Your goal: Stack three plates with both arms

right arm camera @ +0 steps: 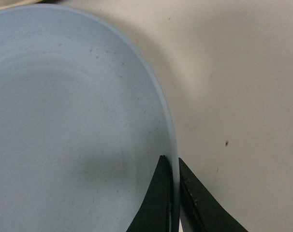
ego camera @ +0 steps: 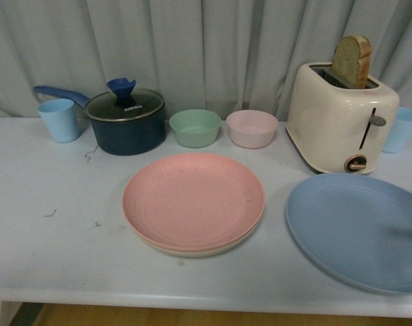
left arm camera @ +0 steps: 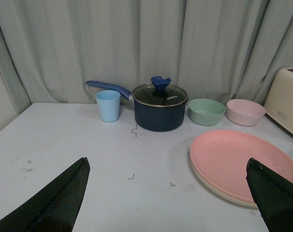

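The blue plate lies on the surface, and the right tool is clamped on its rim, one finger inside the edge and one outside. To the left of that tool, close beside the blue plate, the pink plate sits stacked on the cream plate. The stack lies in front of the left tool, which has its fingers spread wide and holds nothing.

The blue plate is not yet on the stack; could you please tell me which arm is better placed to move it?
Right. The right gripper is closed on the blue plate at its rim, whereas the left gripper hangs open and empty above the table, touching no plate.
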`<state>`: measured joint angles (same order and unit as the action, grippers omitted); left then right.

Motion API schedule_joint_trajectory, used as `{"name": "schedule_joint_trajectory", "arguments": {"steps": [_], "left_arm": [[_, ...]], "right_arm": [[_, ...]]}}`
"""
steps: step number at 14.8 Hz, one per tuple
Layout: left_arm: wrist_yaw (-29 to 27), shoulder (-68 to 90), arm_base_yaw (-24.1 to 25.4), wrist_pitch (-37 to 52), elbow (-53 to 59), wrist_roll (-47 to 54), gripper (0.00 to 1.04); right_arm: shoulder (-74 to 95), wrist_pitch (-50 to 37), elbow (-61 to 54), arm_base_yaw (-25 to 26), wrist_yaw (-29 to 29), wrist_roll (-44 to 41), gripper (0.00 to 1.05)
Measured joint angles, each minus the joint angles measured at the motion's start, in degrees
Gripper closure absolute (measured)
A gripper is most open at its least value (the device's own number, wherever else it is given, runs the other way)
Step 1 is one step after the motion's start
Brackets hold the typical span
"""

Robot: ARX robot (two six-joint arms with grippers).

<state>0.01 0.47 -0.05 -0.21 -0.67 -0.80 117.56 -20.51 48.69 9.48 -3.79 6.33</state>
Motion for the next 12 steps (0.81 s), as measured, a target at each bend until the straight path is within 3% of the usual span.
{"name": "schedule_joint_trajectory", "arguments": {"steps": [5,8,9,11,12], "left_arm": [[-0.02,0.00,0.00,0.02,0.00,0.00,0.07],[-0.02,0.00,0.00,0.02,0.00,0.00,0.07],[-0.02,0.00,0.00,0.02,0.00,0.00,0.07],[-0.02,0.00,0.00,0.02,0.00,0.00,0.07],[0.00,0.00,0.00,0.00,0.00,0.00,0.07]], "right_arm": [[-21.92,-5.97,-14.43,3.93,-15.43,3.91,1.02],[-24.04,-9.57,-8.68,-2.58,-8.55,12.09,1.02],[-17.03,-7.69,-4.87,-8.79,-1.62,18.45,1.02],[-6.51,0.87,4.63,-23.82,5.29,29.51,1.02],[-2.89,5.05,7.48,-26.64,7.87,31.71,1.02]]}}
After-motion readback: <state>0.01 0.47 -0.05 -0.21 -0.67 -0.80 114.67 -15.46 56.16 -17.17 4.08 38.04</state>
